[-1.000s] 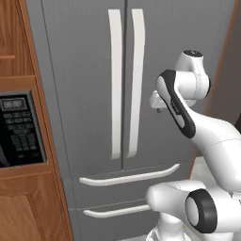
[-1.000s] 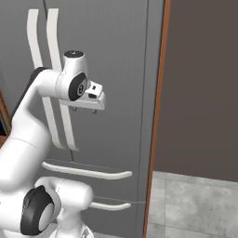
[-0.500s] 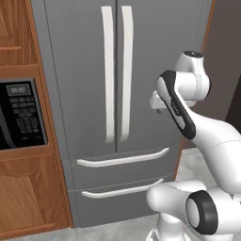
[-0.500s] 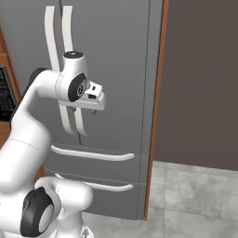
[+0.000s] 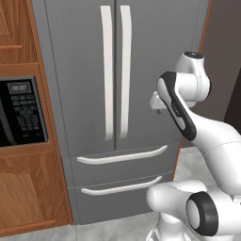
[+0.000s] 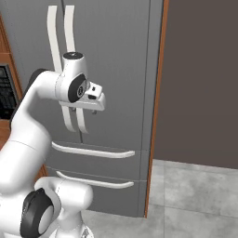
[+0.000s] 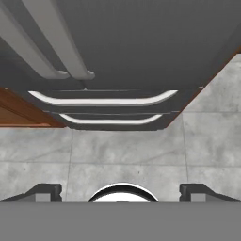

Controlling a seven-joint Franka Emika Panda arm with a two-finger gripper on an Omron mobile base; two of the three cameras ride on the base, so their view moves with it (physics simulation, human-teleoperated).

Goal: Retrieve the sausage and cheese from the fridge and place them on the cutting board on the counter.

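Nearest first: the white arm's two-finger gripper with dark tips spread wide, nothing pinched between them, pointing down at the grey floor tiles.

Just ahead of the hand and a bit below it: two grey fridge drawers with curved white bar handles, both closed.

Ahead and above: the tall grey French-door fridge, doors closed, with the pair of long white vertical handles off to the hand's left, near but not touching.

Sausage and cheese presumably behind those doors, so can't say which shelf. No cutting board or counter to point at from here either.

Tips for opening it well, just my take:
- tilt the wrist up to face the door
- line up on the nearer handle
- close around the bar squarely, not across both bars
- pull along the door's arc, not straight back, or probably a slipped grip
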